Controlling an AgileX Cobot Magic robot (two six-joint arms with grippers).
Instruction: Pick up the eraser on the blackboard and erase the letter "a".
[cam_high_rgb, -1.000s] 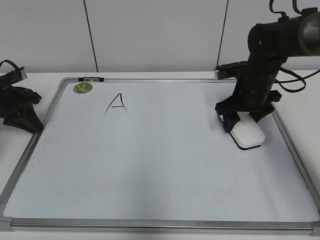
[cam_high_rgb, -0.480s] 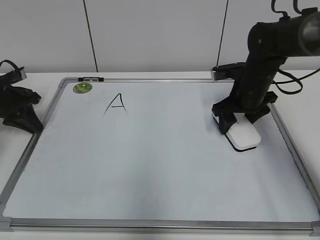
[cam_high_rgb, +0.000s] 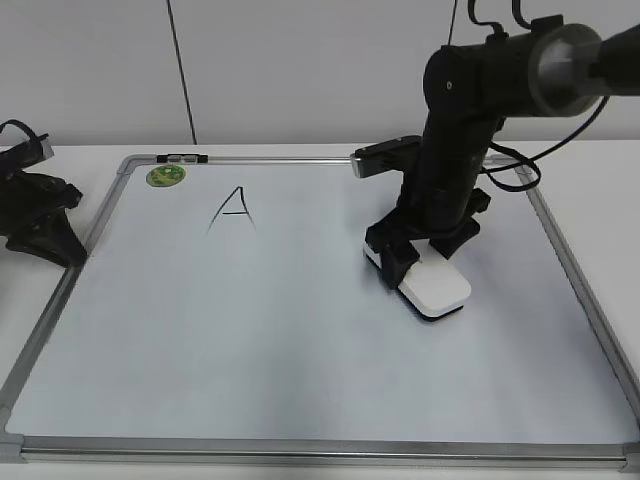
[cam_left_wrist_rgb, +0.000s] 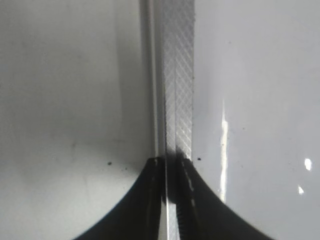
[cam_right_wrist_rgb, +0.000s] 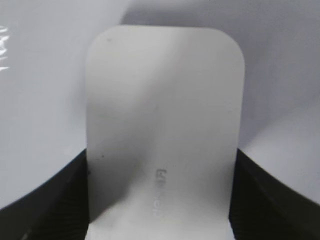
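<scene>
The white eraser (cam_high_rgb: 434, 286) rests flat on the blackboard (cam_high_rgb: 250, 350), a white dry-erase board with a silver frame. My right gripper (cam_high_rgb: 420, 262) is shut on the eraser's sides, right of the board's middle. In the right wrist view the eraser (cam_right_wrist_rgb: 162, 135) fills the frame between the black fingers. A tall capital "A" (cam_high_rgb: 233, 210) is written at the upper left of the board. No small letter "a" shows in any view. My left gripper (cam_high_rgb: 40, 225) rests off the board's left edge; in its wrist view the jaws (cam_left_wrist_rgb: 171, 172) are shut over the board's frame (cam_left_wrist_rgb: 177, 75).
A round green magnet (cam_high_rgb: 166, 176) sits at the board's top-left corner, next to a small clip (cam_high_rgb: 184, 158) on the frame. The right arm (cam_high_rgb: 470, 110) rises above the board's upper right. A white wall stands behind the table.
My right gripper has slid the eraser leftward across the board, from near the right frame toward the middle. The left arm has not moved.
</scene>
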